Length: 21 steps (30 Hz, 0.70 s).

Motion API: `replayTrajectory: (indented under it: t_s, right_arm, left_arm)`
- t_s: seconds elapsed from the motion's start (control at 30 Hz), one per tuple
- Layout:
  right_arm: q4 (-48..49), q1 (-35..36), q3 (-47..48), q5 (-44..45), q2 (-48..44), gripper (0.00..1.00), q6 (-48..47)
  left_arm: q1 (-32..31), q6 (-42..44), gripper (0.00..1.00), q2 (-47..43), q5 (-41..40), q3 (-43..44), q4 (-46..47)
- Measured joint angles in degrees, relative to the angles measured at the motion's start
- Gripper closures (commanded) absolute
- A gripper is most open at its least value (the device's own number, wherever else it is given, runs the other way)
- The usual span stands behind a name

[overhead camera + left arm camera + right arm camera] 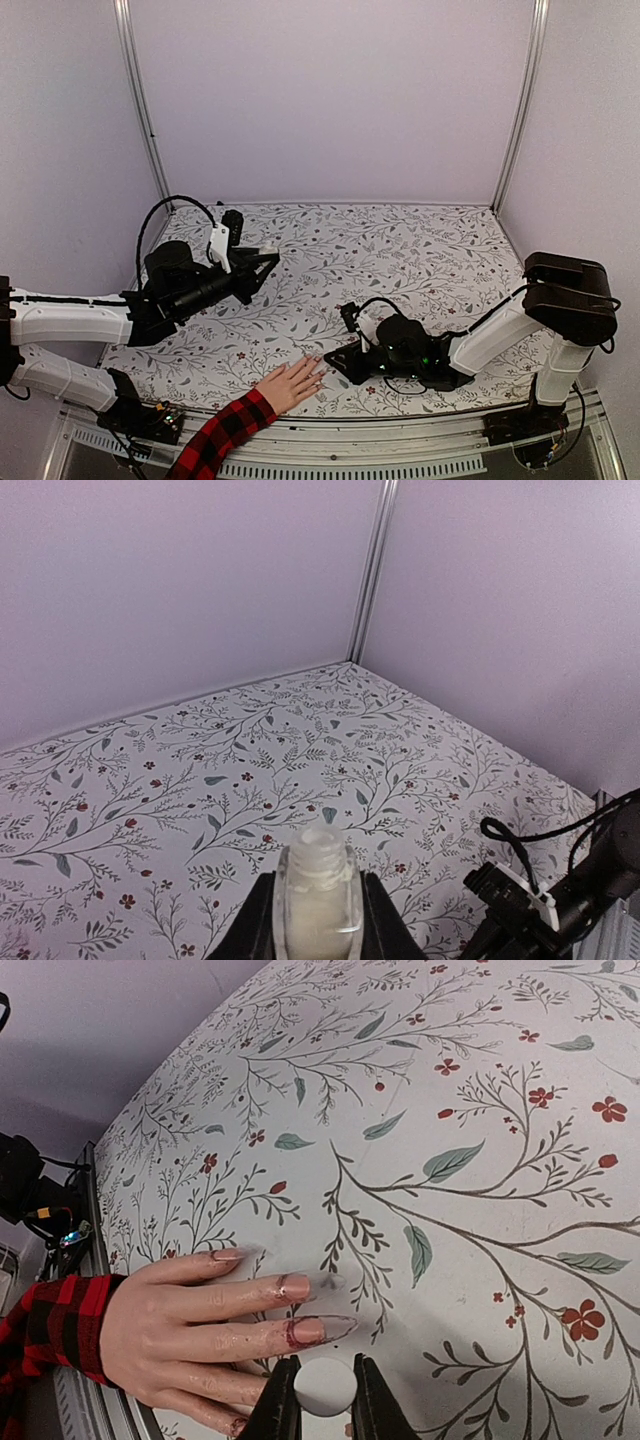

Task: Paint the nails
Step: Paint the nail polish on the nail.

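Down at 6 o'clock on the floral tabletop [420,250], near its front edge: a light-skinned hand [292,383], flat, palm down, fingers spread and pointing toward 2 o'clock, a red-and-black plaid sleeve [222,435] trailing off toward 7 o'clock.

At the fingertips, the nails [306,1331], glossy and best seen from the right wrist. One of them smeared dark red, with red on the skin around it. Next one along pinkish with a reddish edge. Farther one pale.

Low over the tabletop, just at 3 o'clock of those fingertips, the right tool [333,364], pinched tight on a small round white cap [325,1386]. Cap just beside the reddened nail; touching or not, impossible to tell.

Well apart, out toward 9 o'clock and raised off the tabletop, the left tool [266,259], clamped around a small clear bottle [318,885]. Bottle upright in the left wrist view, threaded neck bare and uncapped, pale liquid inside, black fingers pressed against both of its sides.
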Motion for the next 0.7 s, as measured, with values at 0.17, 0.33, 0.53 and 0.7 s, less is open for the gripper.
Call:
replayTrajectory:
  t_s: [0.17, 0.33, 0.53, 0.7]
  right_arm:
    - [0.0, 0.0, 0.0, 0.1, 0.0, 1.00, 0.1]
    - [-0.5, 0.0, -0.1, 0.2, 0.0, 1.00, 0.1]
    - [-0.8, -0.1, -0.3, 0.4, 0.0, 1.00, 0.2]
    - [-1.0, -0.1, -0.4, 1.0, 0.0, 1.00, 0.4]
  left_arm:
    - [0.0, 0.0, 1.00, 0.0, 0.0, 0.0, 0.0]
    - [0.0, 0.0, 1.00, 0.0, 0.0, 0.0, 0.0]
    - [0.0, 0.0, 1.00, 0.0, 0.0, 0.0, 0.0]
    - [0.0, 0.0, 1.00, 0.0, 0.0, 0.0, 0.0]
